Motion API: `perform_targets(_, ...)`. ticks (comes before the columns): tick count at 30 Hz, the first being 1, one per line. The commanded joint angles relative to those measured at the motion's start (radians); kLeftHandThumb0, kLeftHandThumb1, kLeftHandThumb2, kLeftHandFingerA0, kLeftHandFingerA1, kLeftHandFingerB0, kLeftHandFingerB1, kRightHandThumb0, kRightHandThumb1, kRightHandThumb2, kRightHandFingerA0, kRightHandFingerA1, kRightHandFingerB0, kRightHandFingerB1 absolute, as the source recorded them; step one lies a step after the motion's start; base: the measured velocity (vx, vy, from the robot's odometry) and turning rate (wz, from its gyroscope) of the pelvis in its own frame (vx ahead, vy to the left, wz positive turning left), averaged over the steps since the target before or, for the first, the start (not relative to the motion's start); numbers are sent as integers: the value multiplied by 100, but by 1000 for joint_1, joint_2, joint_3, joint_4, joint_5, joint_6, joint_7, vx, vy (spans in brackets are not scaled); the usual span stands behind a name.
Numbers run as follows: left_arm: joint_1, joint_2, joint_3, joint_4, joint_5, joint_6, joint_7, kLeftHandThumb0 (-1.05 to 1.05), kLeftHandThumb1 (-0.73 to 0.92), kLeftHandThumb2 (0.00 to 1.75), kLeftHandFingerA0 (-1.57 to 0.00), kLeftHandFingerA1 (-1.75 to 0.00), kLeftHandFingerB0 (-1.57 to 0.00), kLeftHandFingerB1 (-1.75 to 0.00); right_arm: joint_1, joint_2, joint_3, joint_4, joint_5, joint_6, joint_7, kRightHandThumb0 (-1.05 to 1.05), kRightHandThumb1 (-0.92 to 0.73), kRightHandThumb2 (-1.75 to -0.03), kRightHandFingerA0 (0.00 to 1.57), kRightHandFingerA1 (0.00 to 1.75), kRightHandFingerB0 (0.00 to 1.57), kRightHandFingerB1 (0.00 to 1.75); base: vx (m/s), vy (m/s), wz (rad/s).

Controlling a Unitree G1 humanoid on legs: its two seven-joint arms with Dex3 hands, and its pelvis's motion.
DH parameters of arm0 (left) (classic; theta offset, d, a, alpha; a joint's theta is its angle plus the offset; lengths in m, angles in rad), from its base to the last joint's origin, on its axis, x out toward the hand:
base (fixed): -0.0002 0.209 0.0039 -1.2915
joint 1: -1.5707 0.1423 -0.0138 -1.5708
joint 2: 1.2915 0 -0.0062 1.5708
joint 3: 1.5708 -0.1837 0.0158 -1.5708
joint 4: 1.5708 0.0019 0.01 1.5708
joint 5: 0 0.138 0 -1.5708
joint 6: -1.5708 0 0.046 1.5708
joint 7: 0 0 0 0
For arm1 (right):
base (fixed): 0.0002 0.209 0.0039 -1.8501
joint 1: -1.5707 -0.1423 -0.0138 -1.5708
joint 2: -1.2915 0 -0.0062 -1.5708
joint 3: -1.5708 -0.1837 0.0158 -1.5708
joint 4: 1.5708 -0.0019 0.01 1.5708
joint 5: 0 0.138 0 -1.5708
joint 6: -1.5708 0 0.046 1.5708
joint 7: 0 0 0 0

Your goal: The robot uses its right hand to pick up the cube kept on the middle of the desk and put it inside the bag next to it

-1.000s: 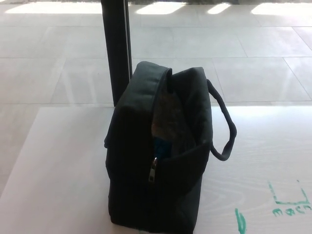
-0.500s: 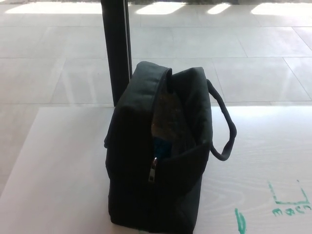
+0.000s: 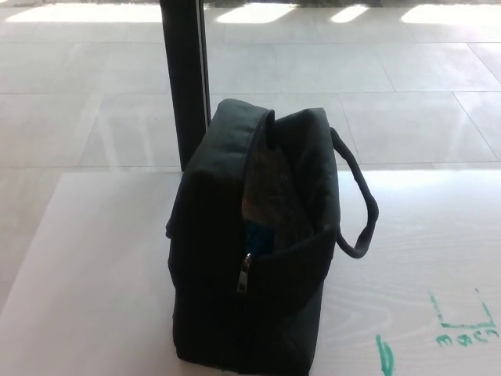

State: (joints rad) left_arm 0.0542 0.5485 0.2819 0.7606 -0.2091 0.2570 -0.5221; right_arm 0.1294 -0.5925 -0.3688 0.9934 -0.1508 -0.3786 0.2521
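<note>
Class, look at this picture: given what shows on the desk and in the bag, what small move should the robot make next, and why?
Probably none beyond keeping its hands clear. No cube lies on the desk, neither hand is in view, and something blue shows inside the bag's open top. That may be the cube already dropped in, though it is too dim to be sure.

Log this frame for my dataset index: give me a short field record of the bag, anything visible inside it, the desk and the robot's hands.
bag: black bag, upright on the desk, top unzipped and gaping
zipper pull: metal pull hanging at the near end
handle: loop sticking out on the right
inside: something blue in the opening; cannot tell if it is the cube
desk: pale top with green marks near right
hands: neither in view
</note>
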Motion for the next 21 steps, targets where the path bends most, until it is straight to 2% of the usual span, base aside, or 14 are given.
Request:
perform_targets(1,-5,3,12,18,4,-32,13,-68,58,56,-19,-51,-31,-43,-4,-25,17,17,30,-43,-32,-70,-73,-62,17,45,16,30,0,0,0)
perform_targets(2,-3,5,8,16,6,-38,4,-72,46,83,-15,-55,-23,-51,-7,-28,22,24,29,-46,-35,-68,-73,-62,18,44,17,29,0,0,0)
perform_targets(7,0,12,4,19,10,-43,2,-72,47,82,-18,-56,-24,-51,0,-23,28,27,45,-56,-30,-71,-72,-61,16,47,16,32,0,0,0)
perform_targets(8,4,15,-1,14,13,-48,-7,-71,61,58,-17,-51,-29,-44,-1,-22,27,25,53,-51,-23,-69,-72,-62,16,46,17,31,0,0,0)
perform_targets(9,5,19,-6,4,18,-53,-10,-73,48,83,-16,-55,-22,-51,-5,-24,33,19,49,-47,-28,-68,-73,-61,16,46,17,31,0,0,0)
perform_targets(21,10,19,-3,5,13,-36,-15,-73,47,82,-16,-55,-22,-51,-8,-33,58,26,71,-38,2,-69,-73,-62,13,45,15,30,0,0,0)
